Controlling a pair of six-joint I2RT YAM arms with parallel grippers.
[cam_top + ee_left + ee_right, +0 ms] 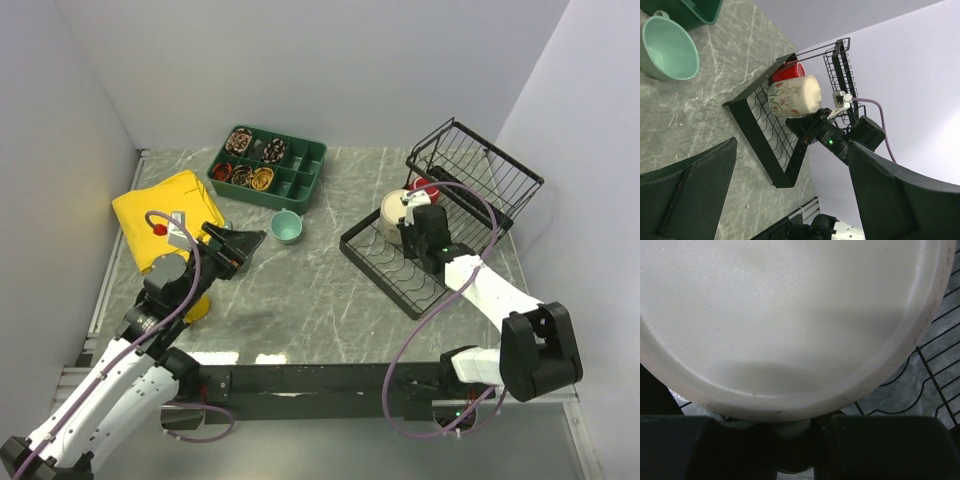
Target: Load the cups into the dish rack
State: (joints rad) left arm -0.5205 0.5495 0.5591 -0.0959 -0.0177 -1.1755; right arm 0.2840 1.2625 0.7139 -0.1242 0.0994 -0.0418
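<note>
Right gripper (410, 218): jaws narrow, clamped on the cream mug (790, 96) at its base end. The wrist view shows little except the mug's pale, matte bottom.

The mug is tipped well over. Its long axis runs straight out from the gripper and its mouth points down toward the rack wires. It hangs over the flat slotted part of the dish rack (378, 278), by the right edge of the table. Cannot tell whether it touches the wires. Just beyond it, toward the raised basket end, the red mug (788, 71) sits in the rack, very close to it.

Judgement: the set-down turns on this — the mug is dead ahead of the gripper, the wires are beneath it, and the red mug leaves little room beyond.

Materials:
- Cream mug: glossy ceramic cylinder with a floral print on the wall.
- Dish rack: thin black wire with curved dividers in the base.
- Table: smooth, grey, marbled.

Left gripper (243, 243): jaws spread wide, nothing between them. The small teal cup (287, 227) stands mouth up near the table's middle, just ahead of this gripper and on the near side of the green compartment tray (300, 185) — far nearer the left arm.
</note>
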